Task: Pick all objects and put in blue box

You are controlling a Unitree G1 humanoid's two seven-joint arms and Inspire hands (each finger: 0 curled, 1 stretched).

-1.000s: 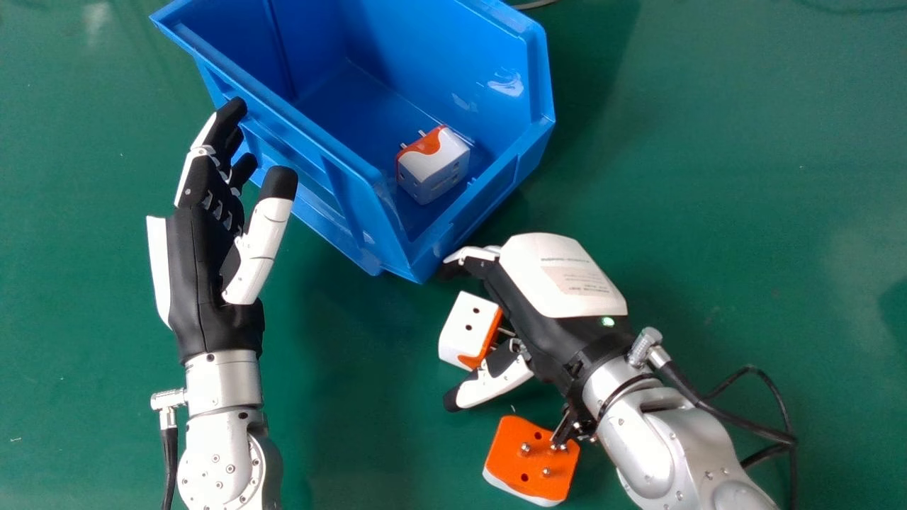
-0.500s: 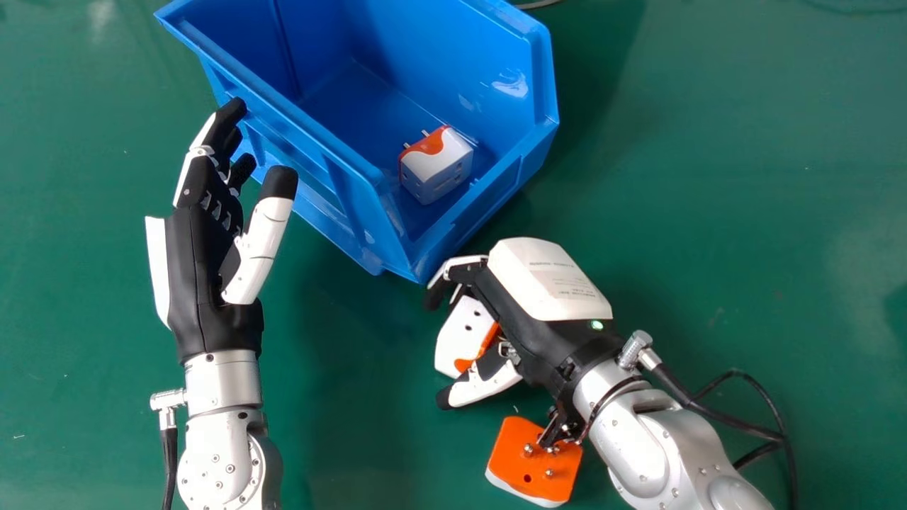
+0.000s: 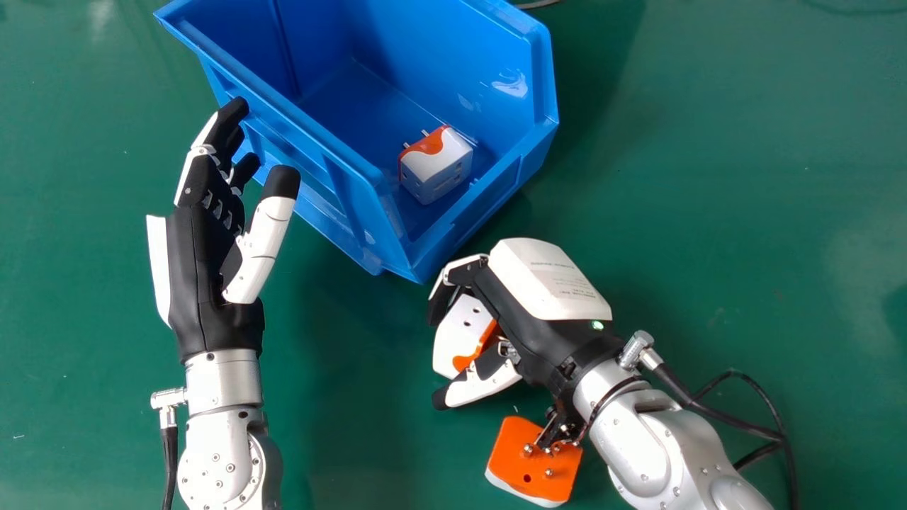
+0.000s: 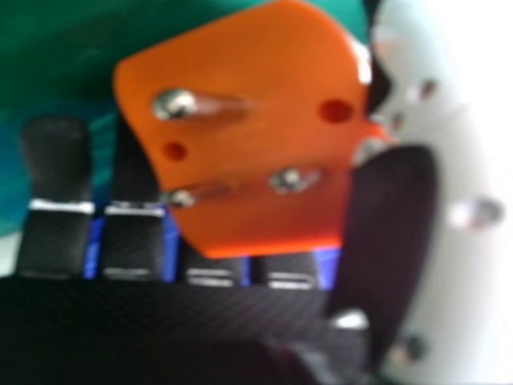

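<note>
Right hand (image 3: 517, 312) just off the near corner of the blue box (image 3: 439, 57); fingers curled round the far end of the white-and-orange adapter (image 3: 453, 343), thumb at its near end. White socket face turned away from the palm, orange face and metal pins pointing in towards it. Long axis runs near to far, far end tipped slightly right. Second adapter (image 3: 514, 460) by the right wrist, pins up; third adapter (image 3: 439, 166) inside the box, pins towards its left wall. Left hand (image 3: 198, 276) open alongside.
</note>
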